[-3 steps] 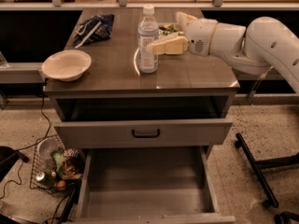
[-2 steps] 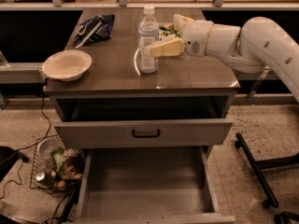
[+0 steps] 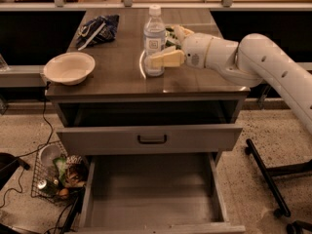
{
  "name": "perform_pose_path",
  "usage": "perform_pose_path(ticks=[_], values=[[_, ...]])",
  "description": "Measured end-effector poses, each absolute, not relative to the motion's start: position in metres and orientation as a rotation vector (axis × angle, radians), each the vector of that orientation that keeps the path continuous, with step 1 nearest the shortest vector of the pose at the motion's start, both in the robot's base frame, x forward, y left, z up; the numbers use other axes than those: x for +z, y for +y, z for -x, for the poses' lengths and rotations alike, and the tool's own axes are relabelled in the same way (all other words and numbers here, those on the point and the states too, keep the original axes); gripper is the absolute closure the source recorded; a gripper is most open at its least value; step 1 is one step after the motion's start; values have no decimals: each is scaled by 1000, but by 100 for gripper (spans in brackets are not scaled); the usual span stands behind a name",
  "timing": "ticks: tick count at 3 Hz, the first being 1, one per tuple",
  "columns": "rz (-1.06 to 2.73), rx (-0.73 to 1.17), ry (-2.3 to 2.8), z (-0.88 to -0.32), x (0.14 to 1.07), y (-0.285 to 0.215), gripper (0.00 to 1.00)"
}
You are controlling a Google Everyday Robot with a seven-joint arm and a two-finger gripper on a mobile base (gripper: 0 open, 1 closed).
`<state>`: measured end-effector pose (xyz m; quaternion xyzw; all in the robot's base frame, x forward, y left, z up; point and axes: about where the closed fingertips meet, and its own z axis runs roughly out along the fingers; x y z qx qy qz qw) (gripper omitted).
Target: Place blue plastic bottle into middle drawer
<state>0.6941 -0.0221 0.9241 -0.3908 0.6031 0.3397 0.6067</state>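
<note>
The blue plastic bottle (image 3: 154, 39) stands upright on the wooden tabletop (image 3: 117, 77), right of centre, white cap on. My gripper (image 3: 163, 47) reaches in from the right at label height. It is open, with the near finger (image 3: 165, 59) lying across the front of the bottle's lower part and the far finger behind the bottle's right side. The bottle still rests on the table. The middle drawer (image 3: 151, 194) is pulled wide open low at the front, showing a bare grey floor. Above it sits a shallower grey drawer with a dark bar handle (image 3: 152, 139), pulled out a little.
A white bowl (image 3: 69, 67) sits at the table's left edge. A dark blue snack bag (image 3: 97, 28) lies at the back left. A wire basket of clutter (image 3: 56, 177) and cables lie on the floor at left. A black wheeled leg (image 3: 270, 177) stands at right.
My gripper has moved left and a little lower, so the near finger now reaches across the bottle's front. The bottle, bowl and drawers have not moved.
</note>
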Motion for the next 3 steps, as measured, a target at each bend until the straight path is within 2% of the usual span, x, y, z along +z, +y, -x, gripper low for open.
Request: perform_pose_path(ticks=[2, 3], values=[[924, 825, 1307, -688, 931, 6, 49], [928, 830, 1305, -687, 931, 10, 80]])
